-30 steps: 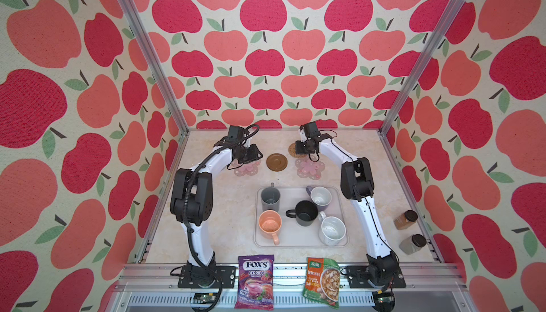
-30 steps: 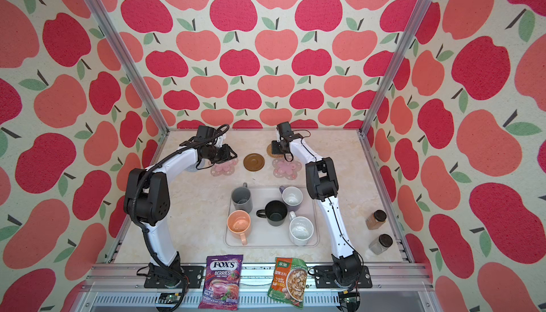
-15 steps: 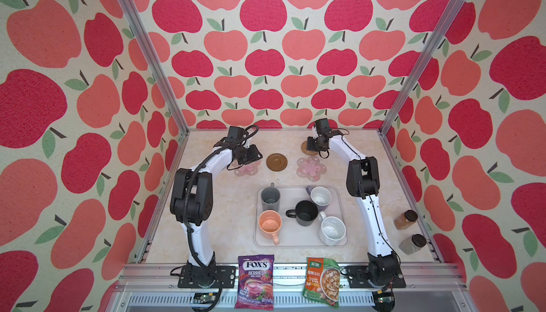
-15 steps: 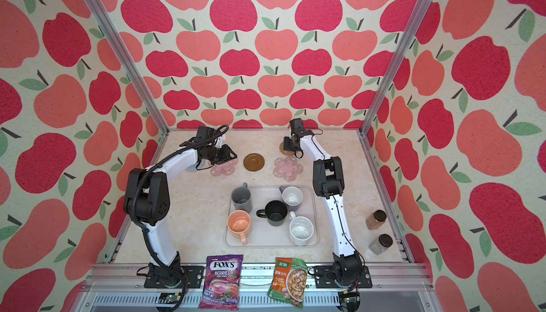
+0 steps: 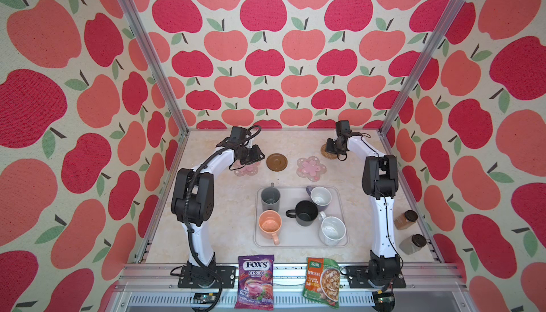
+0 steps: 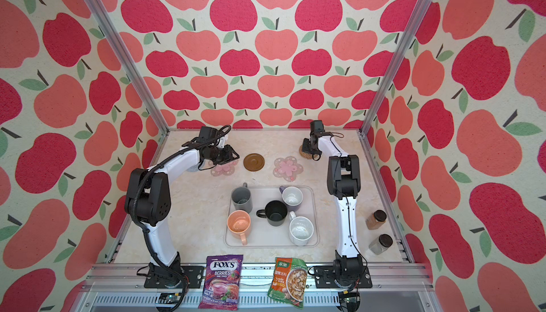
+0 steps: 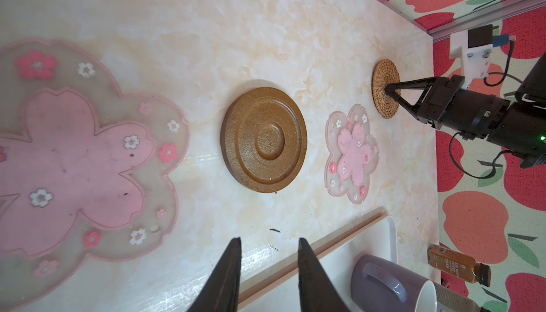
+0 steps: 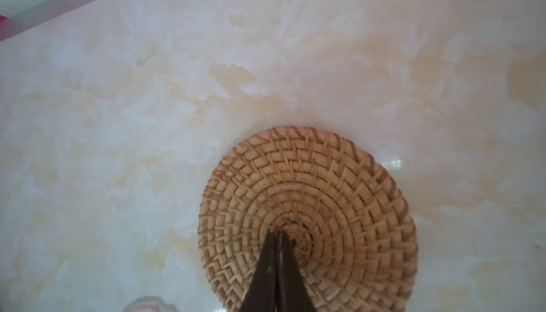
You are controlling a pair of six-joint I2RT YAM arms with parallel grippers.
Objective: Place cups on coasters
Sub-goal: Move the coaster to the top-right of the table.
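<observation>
Right claw [image 8: 279,232] is fully closed with nothing between the jaws. Its tips are down on the centre of the tan rattan coaster [image 8: 307,189], which lies flat at the far right of the worktop [image 5: 224,225], close to the back wall. Whether the tips press or only touch, can't tell.

Left claw [image 7: 267,241] is part open and holds nothing. It hangs low over bare worktop at the edge of the left pink flower coaster [image 7: 68,154]; in a top view that coaster [image 5: 246,171] is partly hidden under the claw.

Coasters run in a row across the back: left pink flower, brown round disc [image 5: 276,162], second pink flower coaster [image 5: 311,168], then the rattan one. None of these touch, and all are bare.

All five cups stand upright on the pale tray [image 5: 295,239] nearer the front:
- grey mug [image 5: 270,198]
- lavender mug [image 5: 320,197]
- black mug [image 5: 306,213]
- peach mug [image 5: 269,225]
- speckled white mug [image 5: 332,230]

Two dark-lidded jars [image 5: 406,219] sit by the right arm's base, and two snack packs [image 5: 255,281] lie on the front rail.
</observation>
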